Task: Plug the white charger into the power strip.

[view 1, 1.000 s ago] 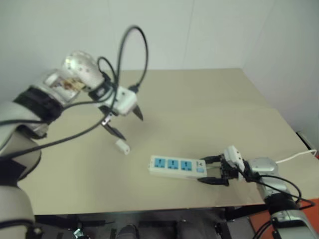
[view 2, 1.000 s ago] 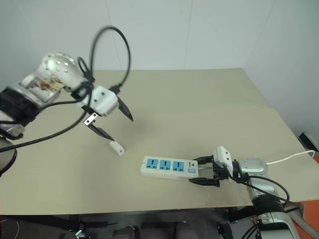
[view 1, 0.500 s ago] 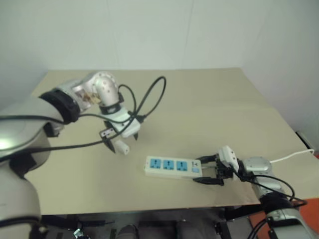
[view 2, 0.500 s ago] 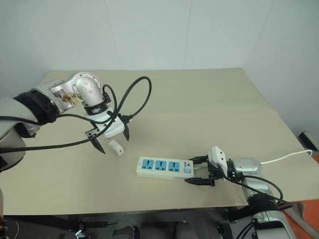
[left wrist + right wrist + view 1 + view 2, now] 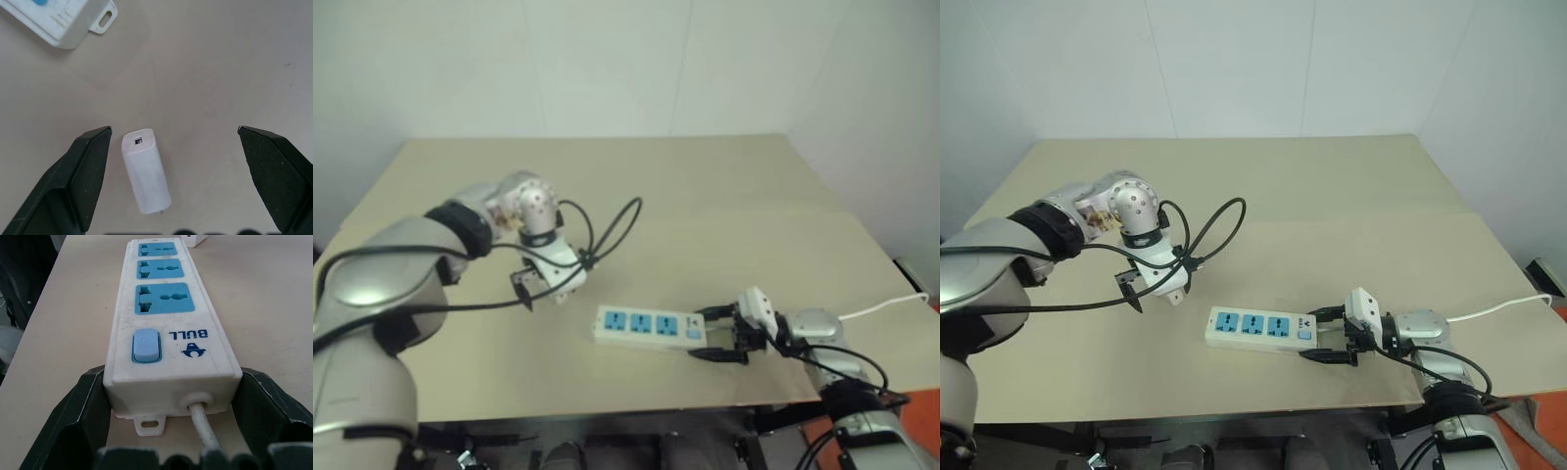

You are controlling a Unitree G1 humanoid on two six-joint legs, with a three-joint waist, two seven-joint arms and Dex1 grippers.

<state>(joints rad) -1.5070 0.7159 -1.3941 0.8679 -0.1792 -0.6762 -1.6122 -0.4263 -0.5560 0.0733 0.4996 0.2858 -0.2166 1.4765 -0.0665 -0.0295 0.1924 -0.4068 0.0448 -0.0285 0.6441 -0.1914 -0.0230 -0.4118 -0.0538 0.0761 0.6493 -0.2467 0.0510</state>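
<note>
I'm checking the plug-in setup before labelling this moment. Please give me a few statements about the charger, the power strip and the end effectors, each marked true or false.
1. The white charger lies on its side on the table. True.
2. The left end effector is closed on the charger. False: its fingers stand wide apart on either side of the charger, which lies nearer one of them.
3. The right end effector has its fingers on both sides of the switch end of the power strip. True.
4. The charger is already plugged into a socket. False: all three blue sockets are empty.
5. The strip's cord leaves from the end beside the switch. True.
6. The power strip has four sockets. False: it has three.
</note>
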